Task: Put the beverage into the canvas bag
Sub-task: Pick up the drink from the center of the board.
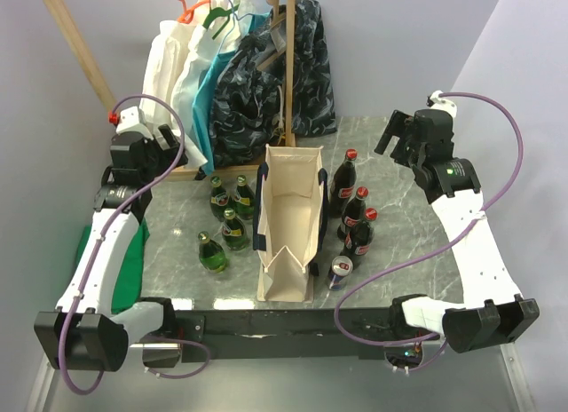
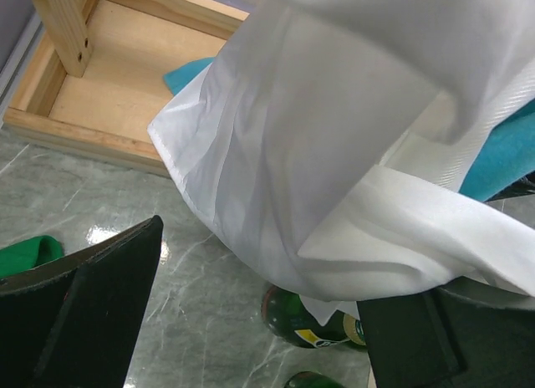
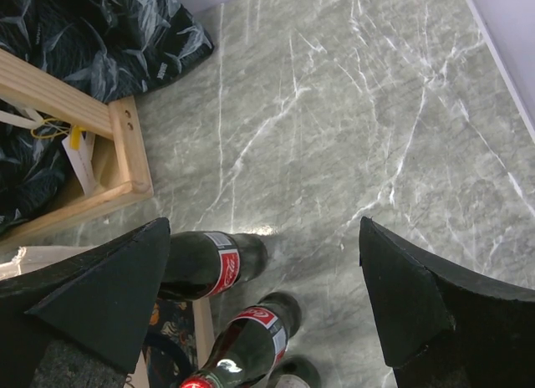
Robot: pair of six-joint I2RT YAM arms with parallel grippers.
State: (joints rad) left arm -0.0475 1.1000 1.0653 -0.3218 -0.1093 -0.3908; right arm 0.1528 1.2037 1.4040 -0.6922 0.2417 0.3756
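Left arm [image 1: 96, 252] and right arm [image 1: 475, 243]: white link shells, black joint housings, black base blocks. One purple cable [image 1: 521, 146] per arm, looping base to wrist. Red cap [image 1: 114, 116] on left wrist, green LED [image 1: 453, 170] on right forearm. Jaws are matte black wedges.

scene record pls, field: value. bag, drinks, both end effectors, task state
canvas bag: upright, mouth open, mid-table, nothing visible inside
green bottles: four, standing left of the bag
cola bottles: three, red caps, standing right of the bag
can: upright by the bag's near right corner
left end effector: open, empty, close to white hanging fabric
right end effector: open, empty, raised, cola bottles in its view
task state: no drink in the bag yet
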